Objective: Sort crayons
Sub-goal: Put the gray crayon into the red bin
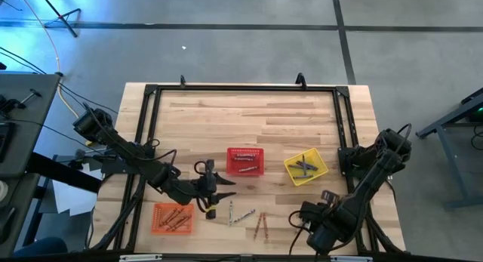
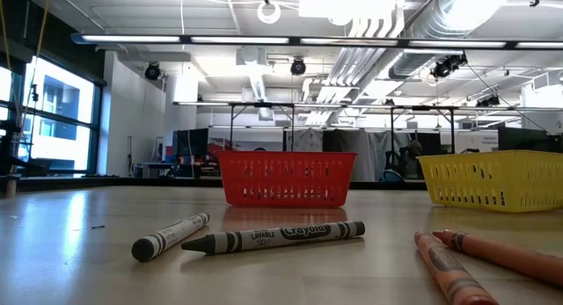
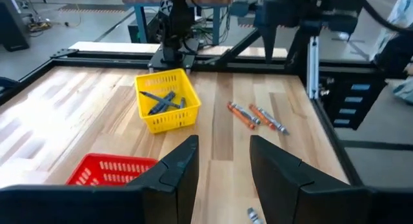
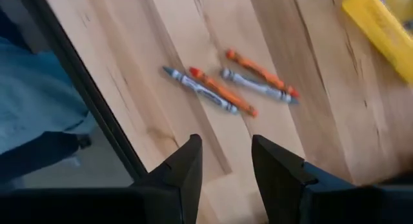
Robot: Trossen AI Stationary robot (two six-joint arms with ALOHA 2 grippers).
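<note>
The left gripper (image 1: 213, 188), jaws parted and empty, hovered nearest the grey crayons (image 1: 240, 214), which lay toward its four o'clock, long axes crosswise.

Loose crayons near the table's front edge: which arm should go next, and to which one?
Probably the left gripper: it hovers open and empty beside the grey crayons. Lower onto the nearest one, then carry it to the red basket, which already holds grey ones.
</note>
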